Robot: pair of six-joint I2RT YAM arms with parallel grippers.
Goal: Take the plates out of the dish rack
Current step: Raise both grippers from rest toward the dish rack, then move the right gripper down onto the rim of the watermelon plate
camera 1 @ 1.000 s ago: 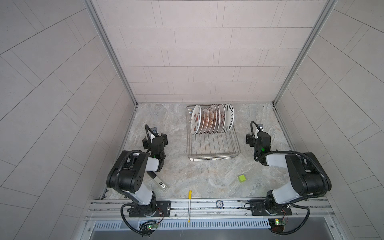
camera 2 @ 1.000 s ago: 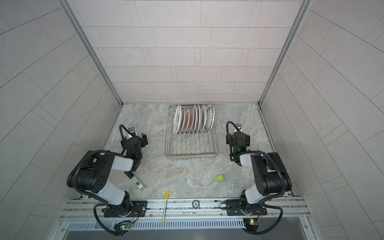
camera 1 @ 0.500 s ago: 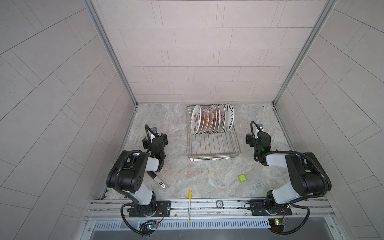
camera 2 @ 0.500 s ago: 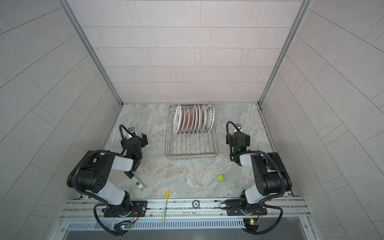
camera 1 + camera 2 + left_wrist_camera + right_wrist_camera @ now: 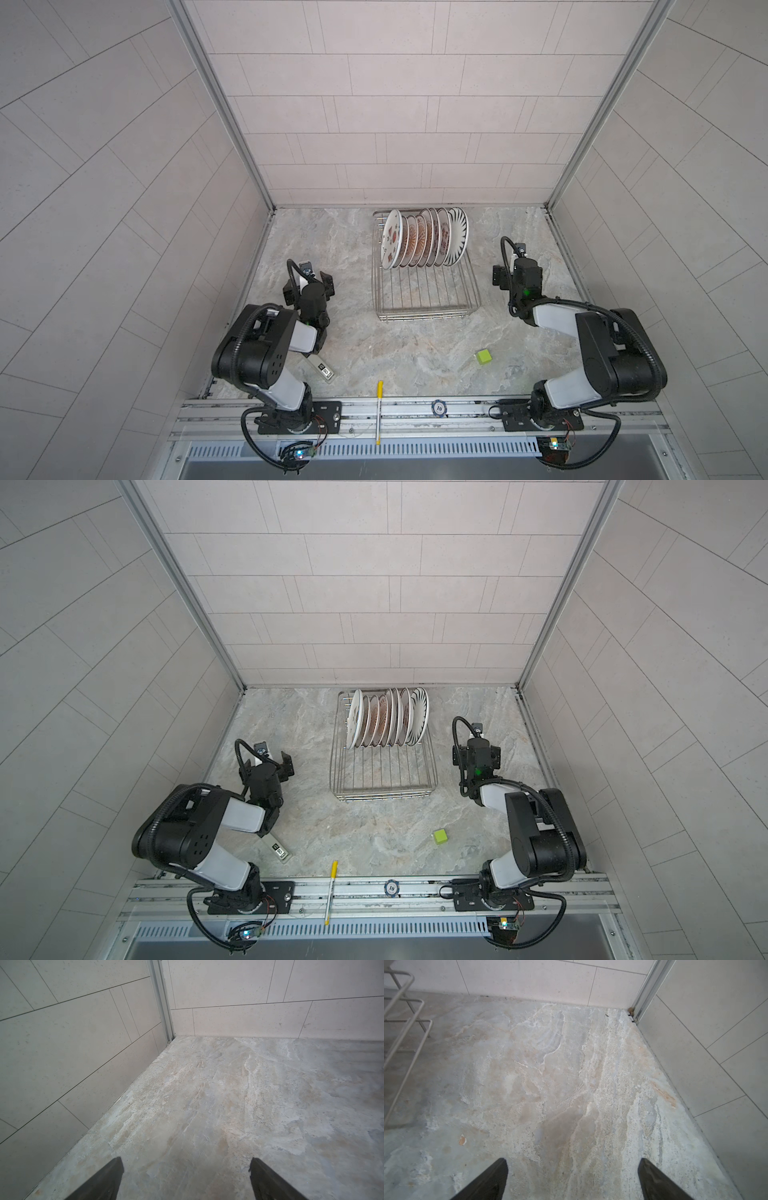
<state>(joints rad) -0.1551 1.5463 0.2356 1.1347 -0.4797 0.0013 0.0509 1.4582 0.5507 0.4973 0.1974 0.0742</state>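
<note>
The left gripper [image 5: 187, 1165] and right gripper [image 5: 572, 1164] hang over bare tabletop [image 5: 415, 357] on either side of the dish rack [image 5: 428, 318]. Each is spread wide and holds nothing, seemingly parked clear before a first reach. Farther back, the plates [image 5: 419, 243] stand on edge, propped in the rack's far end near the tabletop's far edge, none unloaded yet.

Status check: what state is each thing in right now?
dish rack, flat on the table, near half bare
plates, standing on edge in its far end
left gripper, open, holding nothing
right gripper, open, holding nothing
green cube, loose on the table
pen, lying across the table's front edge
</note>
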